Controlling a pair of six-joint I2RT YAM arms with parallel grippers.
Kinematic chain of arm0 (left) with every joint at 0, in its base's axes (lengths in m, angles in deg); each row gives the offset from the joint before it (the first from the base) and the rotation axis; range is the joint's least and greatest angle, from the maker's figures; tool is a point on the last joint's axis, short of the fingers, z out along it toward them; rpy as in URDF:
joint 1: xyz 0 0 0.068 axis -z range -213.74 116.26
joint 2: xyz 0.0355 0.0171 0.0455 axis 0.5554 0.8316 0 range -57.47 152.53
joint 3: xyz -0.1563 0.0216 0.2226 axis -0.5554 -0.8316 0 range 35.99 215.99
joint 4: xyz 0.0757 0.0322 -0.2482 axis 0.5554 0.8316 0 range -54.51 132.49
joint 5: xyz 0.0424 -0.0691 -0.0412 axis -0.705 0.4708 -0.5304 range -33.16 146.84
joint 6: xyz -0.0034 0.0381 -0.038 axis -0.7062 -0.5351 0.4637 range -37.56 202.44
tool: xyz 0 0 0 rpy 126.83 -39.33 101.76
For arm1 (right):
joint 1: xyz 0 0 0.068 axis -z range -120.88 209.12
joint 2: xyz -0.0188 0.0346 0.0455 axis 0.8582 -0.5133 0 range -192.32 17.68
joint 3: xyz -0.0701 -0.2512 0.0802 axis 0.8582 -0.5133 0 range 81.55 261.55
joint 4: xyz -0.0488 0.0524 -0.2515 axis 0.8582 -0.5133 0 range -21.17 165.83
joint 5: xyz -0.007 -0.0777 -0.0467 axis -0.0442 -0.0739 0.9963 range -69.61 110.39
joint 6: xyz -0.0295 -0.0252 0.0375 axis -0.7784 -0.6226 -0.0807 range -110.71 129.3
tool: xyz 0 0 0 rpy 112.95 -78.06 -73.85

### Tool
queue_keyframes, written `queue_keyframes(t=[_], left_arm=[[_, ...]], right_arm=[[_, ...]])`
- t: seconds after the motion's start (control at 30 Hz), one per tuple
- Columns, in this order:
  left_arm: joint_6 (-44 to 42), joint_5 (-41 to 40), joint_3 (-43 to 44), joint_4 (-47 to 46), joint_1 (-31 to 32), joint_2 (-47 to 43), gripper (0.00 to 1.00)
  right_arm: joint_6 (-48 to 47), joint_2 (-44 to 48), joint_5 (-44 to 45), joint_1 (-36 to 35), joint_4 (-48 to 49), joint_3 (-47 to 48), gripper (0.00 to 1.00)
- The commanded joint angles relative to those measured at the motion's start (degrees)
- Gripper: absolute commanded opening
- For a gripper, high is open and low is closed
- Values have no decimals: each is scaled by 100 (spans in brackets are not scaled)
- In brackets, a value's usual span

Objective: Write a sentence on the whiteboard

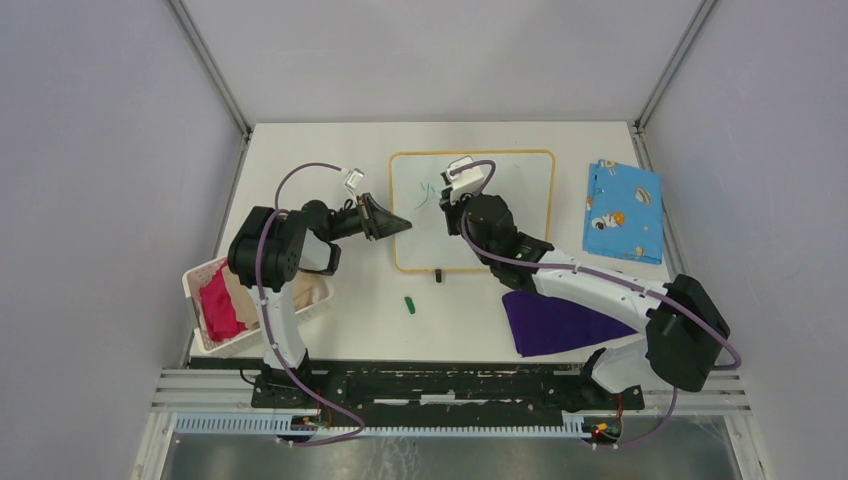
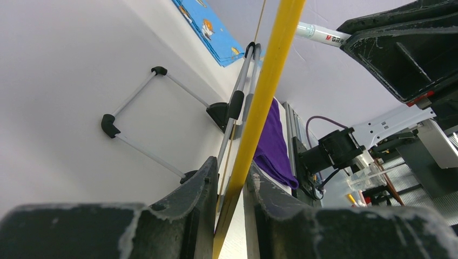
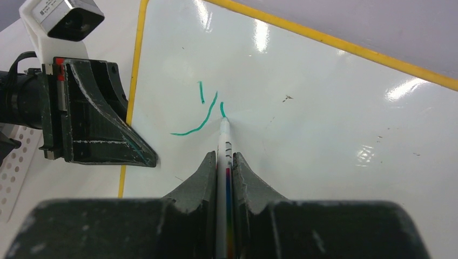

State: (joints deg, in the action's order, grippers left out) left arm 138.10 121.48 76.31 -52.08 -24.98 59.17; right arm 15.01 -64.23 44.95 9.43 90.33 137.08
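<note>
The whiteboard (image 1: 530, 182) lies in the middle of the bench (image 1: 320, 150). The sentence (image 3: 205, 120) on it is barely begun: a few green strokes near the left edge, with most of the white face bare. The right fingers (image 3: 201, 181) are clamped on the marker (image 3: 222, 135), and its tip touches the board at the foot of the small right-hand stroke. The left fingers (image 2: 201, 186) are pinched on the board's yellow rim (image 2: 269, 81) at its left side, apparently to steady it. The likeliest trouble is the board shifting under the pen. The pinch is on a thin rim at one side only, and a wire stand (image 2: 109, 125) shows beneath the board, so a hard sideways stroke could pivot or rock it and throw the letters out of line. Pressing too hard could also push the marker back through the right fingers or tilt it, while pressing too lightly would leave gaps in the line. The writing sits close to the left fingers, so a stroke swung leftward could knock the two arms together. On later words the right wrist could cross wet ink and wipe it. Letters drawn too large would run out of room before the rim.
</note>
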Motion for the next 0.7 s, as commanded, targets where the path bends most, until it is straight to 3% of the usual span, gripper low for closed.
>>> queue_keyframes(t=[0.0,0.67], left_arm=[[114,62,83,-1199,21,-42,29],[121,66,84,-1201,21,-24,28]], right_arm=[[-36,238,183,121,42,-149,0],[-87,151,129,225,52,281,0]])
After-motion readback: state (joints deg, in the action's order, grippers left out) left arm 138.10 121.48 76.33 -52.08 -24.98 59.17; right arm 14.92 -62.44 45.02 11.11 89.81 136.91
